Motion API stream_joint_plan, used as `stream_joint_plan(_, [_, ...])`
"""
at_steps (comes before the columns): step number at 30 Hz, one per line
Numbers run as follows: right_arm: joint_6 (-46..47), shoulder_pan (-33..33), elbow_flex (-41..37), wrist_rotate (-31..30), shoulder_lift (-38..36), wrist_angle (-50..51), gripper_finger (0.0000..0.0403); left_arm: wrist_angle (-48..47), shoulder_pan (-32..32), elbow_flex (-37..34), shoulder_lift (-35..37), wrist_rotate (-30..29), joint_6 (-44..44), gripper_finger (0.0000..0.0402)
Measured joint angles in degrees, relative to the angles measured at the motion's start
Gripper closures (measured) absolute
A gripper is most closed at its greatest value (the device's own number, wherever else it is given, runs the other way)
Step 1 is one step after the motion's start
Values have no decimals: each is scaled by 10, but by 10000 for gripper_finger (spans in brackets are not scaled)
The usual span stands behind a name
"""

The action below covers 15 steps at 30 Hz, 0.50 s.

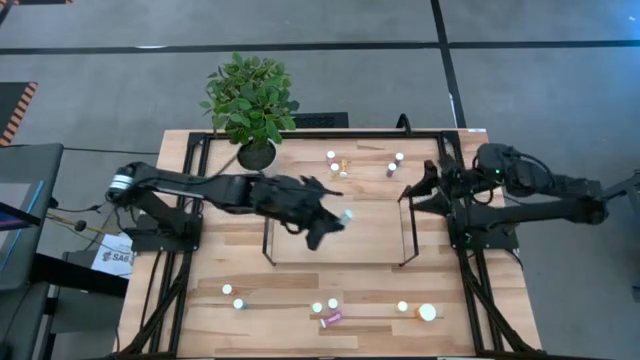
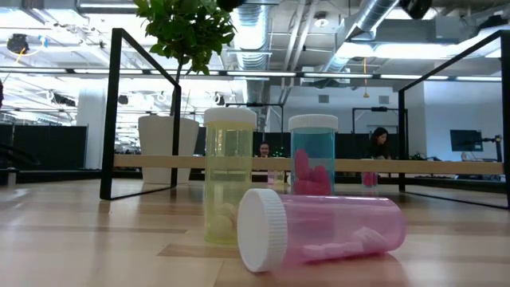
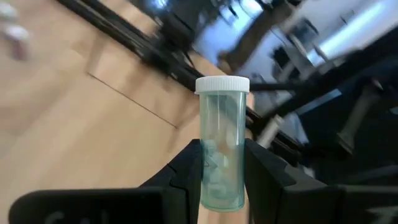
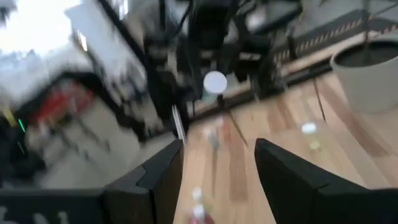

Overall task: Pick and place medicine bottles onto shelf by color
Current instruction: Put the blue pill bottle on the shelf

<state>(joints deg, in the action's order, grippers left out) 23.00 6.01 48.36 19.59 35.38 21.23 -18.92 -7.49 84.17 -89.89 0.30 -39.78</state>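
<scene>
My left gripper (image 1: 335,222) reaches in from the table's left and is over the light-wood shelf (image 1: 375,240), shut on a teal medicine bottle (image 1: 346,215) with a white cap. The bottle also shows in the left wrist view (image 3: 222,124). My right gripper (image 1: 410,192) is open and empty by the shelf's right wire frame (image 1: 405,235); its fingers stand apart in the right wrist view (image 4: 217,162). Other bottles stand on the table at the far side (image 1: 331,157) and the near side (image 1: 317,308). A pink one (image 2: 319,227) lies on its side. My left gripper pinches the teal bottle's lower body (image 3: 221,177) between its two fingers (image 3: 186,171). The bottle lies along the fingers, its white cap (image 3: 222,84) reaching out past the fingertips. It is lifted clear, above the shelf.
A potted plant (image 1: 250,100) stands at the table's far left. A black table frame (image 2: 115,112) rims the table. In the low view a yellow bottle (image 2: 229,175) and a teal one (image 2: 312,155) stand behind the lying pink one. A wider white-orange bottle (image 1: 427,312) is near right.
</scene>
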Motion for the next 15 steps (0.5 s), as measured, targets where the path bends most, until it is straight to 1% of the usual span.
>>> stream_joint_plan(3, [-66,-38,40,0,29,40,179,0,0,38,-38,55,-8,324])
stream_joint_plan(5, [-110,-62,56,0,43,46,179,5,1,55,-53,83,-15,324])
stream_joint_plan(8, [-180,-98,70,0,63,22,179,35,8,77,-73,124,-29,324])
stream_joint_plan(11, [-241,-129,77,-3,86,12,179,98,12,87,-89,168,-49,324])
stream_joint_plan(12, [-257,-138,79,-9,97,9,179,106,13,87,-89,179,-57,324])
stream_joint_plan(15, [-304,-157,92,-35,123,9,179,135,12,88,-94,185,-73,324])
